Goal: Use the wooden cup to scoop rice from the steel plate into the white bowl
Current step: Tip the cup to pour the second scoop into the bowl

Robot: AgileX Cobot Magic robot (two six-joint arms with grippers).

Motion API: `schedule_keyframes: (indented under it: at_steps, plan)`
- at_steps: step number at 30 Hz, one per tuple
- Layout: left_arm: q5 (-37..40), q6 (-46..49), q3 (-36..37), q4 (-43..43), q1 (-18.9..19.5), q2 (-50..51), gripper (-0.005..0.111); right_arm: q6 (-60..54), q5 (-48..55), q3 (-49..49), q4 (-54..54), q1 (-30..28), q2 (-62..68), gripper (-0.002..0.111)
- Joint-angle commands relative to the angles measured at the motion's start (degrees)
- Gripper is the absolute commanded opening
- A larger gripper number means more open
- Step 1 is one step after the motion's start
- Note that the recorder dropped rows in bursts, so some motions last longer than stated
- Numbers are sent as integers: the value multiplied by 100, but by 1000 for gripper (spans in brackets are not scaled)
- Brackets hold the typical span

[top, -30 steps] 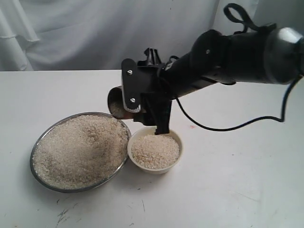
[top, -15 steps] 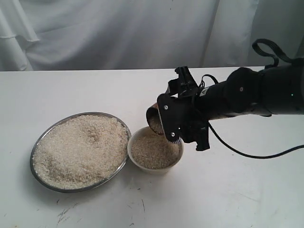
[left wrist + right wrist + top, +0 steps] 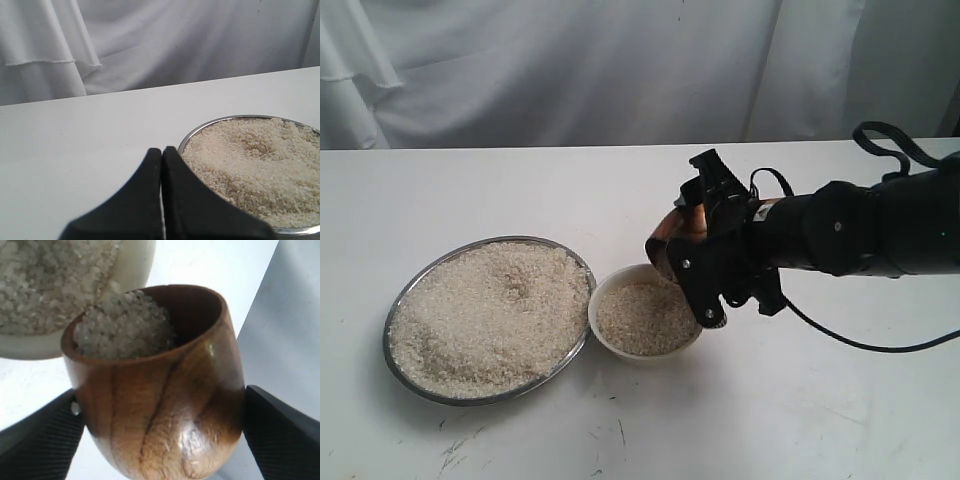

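Note:
The steel plate (image 3: 400, 305) sits at the left of the table, heaped with rice (image 3: 490, 310). Right beside it stands the white bowl (image 3: 607, 290), partly filled with rice (image 3: 640, 318). My right gripper (image 3: 692, 262) is shut on the wooden cup (image 3: 670, 235), tilted over the bowl's far right rim. In the right wrist view the cup (image 3: 165, 395) holds rice (image 3: 122, 325) at its mouth, just off the bowl (image 3: 132, 265). My left gripper (image 3: 162, 150) is shut and empty, near the plate's rim (image 3: 210, 125); it is out of the exterior view.
A black cable (image 3: 860, 340) trails from the right arm over the table at the right. A white curtain (image 3: 570, 70) hangs behind the table. Scuff marks (image 3: 455, 450) show on the table's front edge.
The right arm has carried the cup rightward from above the plate's rim to the bowl and lowered it, tipping its mouth over the bowl. The plate and bowl have not moved.

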Motion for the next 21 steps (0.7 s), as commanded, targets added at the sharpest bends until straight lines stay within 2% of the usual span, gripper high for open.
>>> schedule_keyframes:
  at_steps: [1, 21]
  plan:
    - [-58, -20, -16, -6, -37, 44, 0, -59, -182, 10, -76, 128, -160, 0]
    - [-58, -19, -16, -6, -37, 44, 0, -59, -276, 10, -1333, 499, -273, 0]
